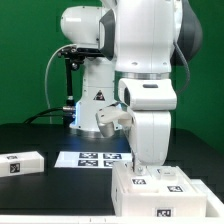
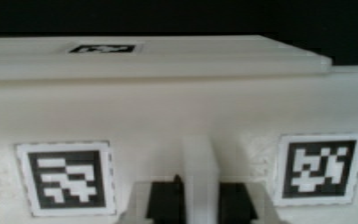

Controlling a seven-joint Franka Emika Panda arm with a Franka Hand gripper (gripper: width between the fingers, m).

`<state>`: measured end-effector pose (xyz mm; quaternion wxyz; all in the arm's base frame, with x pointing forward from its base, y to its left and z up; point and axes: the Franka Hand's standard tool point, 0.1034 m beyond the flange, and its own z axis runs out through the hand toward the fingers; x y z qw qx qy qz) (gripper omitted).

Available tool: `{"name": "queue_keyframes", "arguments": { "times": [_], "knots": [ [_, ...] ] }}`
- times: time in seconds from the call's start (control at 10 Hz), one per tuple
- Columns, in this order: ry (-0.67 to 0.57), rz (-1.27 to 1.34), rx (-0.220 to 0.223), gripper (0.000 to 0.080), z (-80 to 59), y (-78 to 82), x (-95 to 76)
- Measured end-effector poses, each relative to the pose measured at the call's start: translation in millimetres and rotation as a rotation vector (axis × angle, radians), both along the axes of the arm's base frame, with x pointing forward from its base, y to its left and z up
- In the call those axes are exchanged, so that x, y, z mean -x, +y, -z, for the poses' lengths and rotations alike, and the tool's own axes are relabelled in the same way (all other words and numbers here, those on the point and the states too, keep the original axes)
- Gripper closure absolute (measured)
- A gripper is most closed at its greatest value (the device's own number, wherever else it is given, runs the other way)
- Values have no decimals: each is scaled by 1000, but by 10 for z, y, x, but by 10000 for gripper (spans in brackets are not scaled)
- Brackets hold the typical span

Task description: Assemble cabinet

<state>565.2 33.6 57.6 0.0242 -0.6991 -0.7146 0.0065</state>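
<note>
No readable words; only square tags (image 2: 64,176) on cabinet (image 1: 160,190) and marker board (image 1: 95,158).

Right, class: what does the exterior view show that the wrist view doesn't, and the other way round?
Only the exterior view: most of the arm, the marker board on the black table, and a loose panel at the exterior view's left.

Only the wrist view: a close look at two tags on one face of the cabinet, clear enough to tell their patterns apart.

Both: the cabinet, with the shut gripper down at it.
</note>
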Motion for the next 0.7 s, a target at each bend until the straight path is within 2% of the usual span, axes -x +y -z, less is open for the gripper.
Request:
{"name": "queue_keyframes", "arguments": {
  "times": [0.2,0.3,0.7],
  "knots": [
    [0,2,-2,735,-12,0,-213],
    [5,2,-4,735,-8,14,-264],
    [26,10,-5,735,4,44,-266]
  ]
}}
